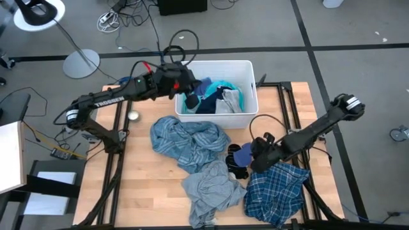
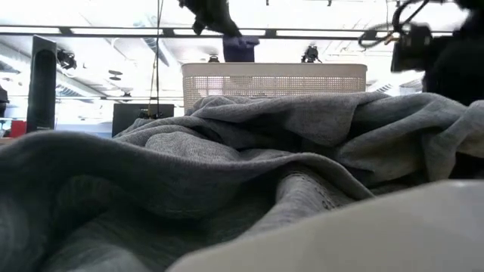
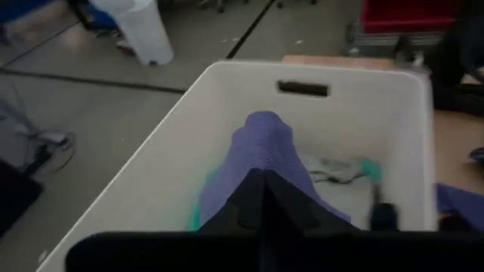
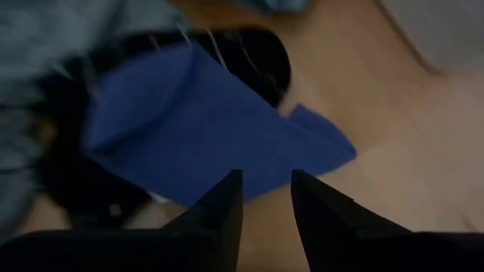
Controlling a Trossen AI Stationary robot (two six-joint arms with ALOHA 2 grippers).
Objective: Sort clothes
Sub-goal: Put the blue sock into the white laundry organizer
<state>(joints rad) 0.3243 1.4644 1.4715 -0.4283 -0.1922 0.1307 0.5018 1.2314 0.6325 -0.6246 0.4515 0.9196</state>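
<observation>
The left gripper (image 1: 190, 97) is clamped on a purple garment (image 3: 261, 155) — it hangs lengthwise below the fingers, over the white bin (image 1: 249, 70) at the table's far side. The right gripper (image 4: 266, 198), slightly parted and empty, hovers just above a blue cloth (image 4: 204, 132) lying flat — centre-right.

turquoise and navy clothes (image 1: 217, 97) fill the bin; plaid (image 1: 276, 188), grey (image 1: 208, 185) and blue garments (image 1: 242, 154) sprawl crumpled on the table.

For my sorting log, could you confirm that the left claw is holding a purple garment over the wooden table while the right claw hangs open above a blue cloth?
Not quite: the left claw holds the purple garment over the white bin, as the left wrist view shows. The right claw does hang open above the blue cloth.
</observation>
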